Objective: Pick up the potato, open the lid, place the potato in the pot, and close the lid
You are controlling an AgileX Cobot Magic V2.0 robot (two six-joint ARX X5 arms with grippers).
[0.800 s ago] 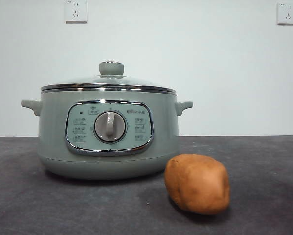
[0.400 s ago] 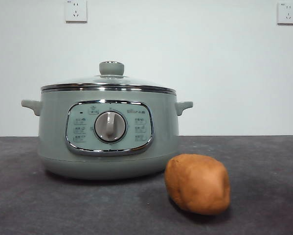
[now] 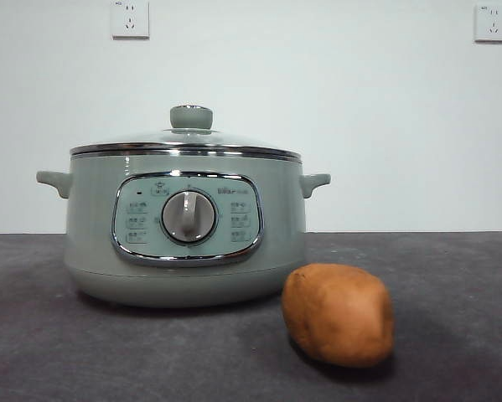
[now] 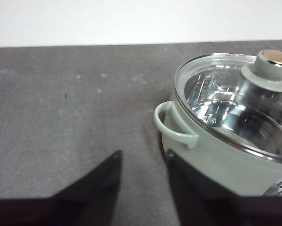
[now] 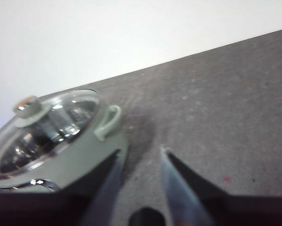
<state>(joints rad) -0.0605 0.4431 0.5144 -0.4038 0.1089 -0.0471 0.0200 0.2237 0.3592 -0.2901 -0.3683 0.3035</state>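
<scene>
**Pot closed, potato on the table, both grippers empty**

The dark grey table (image 3: 452,285) runs across the whole scene, with a white wall (image 3: 359,109) behind it carrying two sockets, one (image 3: 130,18) above the pot and another (image 3: 493,22) toward the far corner.

The pot (image 3: 91,234) is the biggest thing standing on the table: pale sage-green, round, with a small handle at each side and a chrome-framed panel around a central dial (image 3: 188,217) facing the front camera. The lid (image 3: 188,138) sits flat on the pot's rim, its steel edge all round and its green knob upright on top (through the glass, the wrist views show a shiny steel inside).

The potato (image 3: 338,314), orange-brown and oval, lies on the table just beside the pot's base, nearer the front camera and toward the side of the pot opposite the left gripper.

The left gripper (image 4: 143,155) hangs above the table close to one pot handle, its fingers parted with nothing between them. The right gripper (image 5: 140,153) hangs near the other handle, fingers likewise apart and holding nothing; the picture is blurred there.
</scene>
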